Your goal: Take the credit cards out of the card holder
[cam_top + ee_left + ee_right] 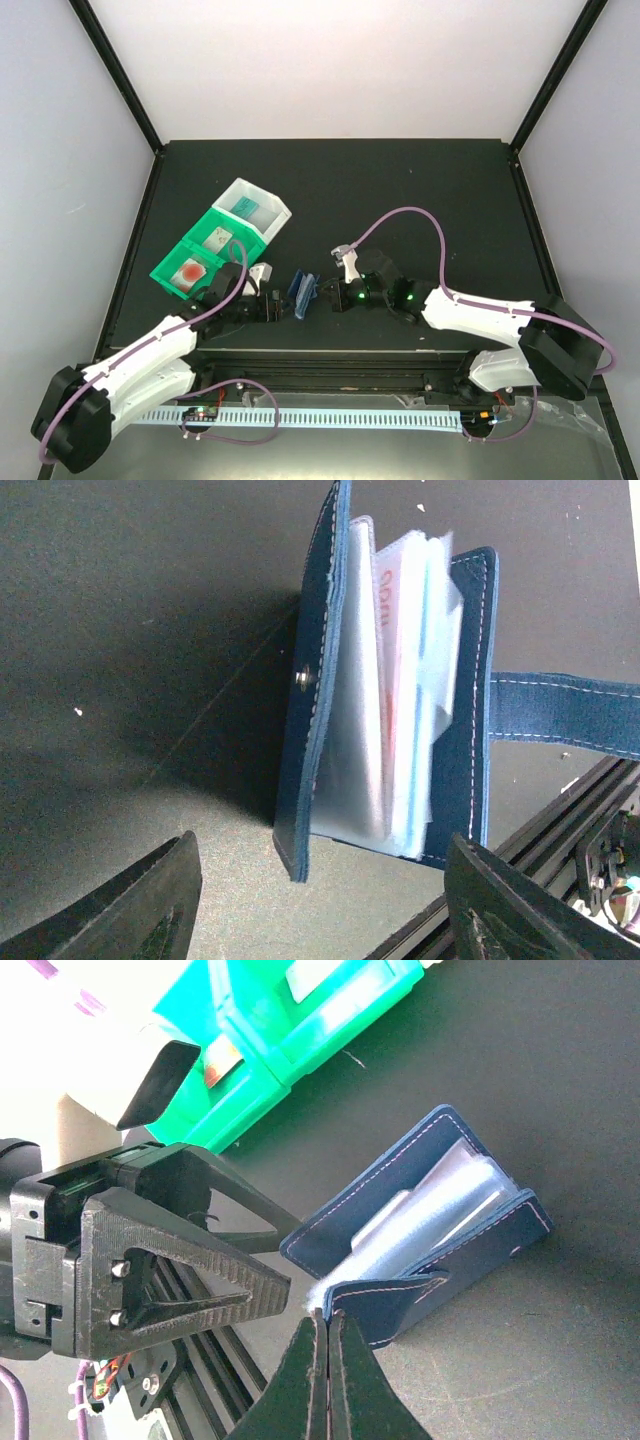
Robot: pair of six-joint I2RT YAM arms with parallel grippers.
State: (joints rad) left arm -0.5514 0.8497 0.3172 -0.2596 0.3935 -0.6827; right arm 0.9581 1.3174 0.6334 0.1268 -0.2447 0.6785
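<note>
- Left end effector [322, 865]: fingers wide apart, flanking the card holder [298, 770] at lower frame, touching nothing.
- Right end effector [322, 1322]: pinched together on the snap tab [372, 1300].

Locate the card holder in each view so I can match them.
Top external: card holder just below centre.
Left wrist: card holder centre, standing open, sleeves fanned.
Right wrist: card holder centre right, above the shut right gripper.
Shared landmark: the open left gripper beside it.

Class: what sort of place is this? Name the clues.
Probably a robotics lab test cell: white left arm and right arm on a black table, plain pale walls, plastic bins.
</note>
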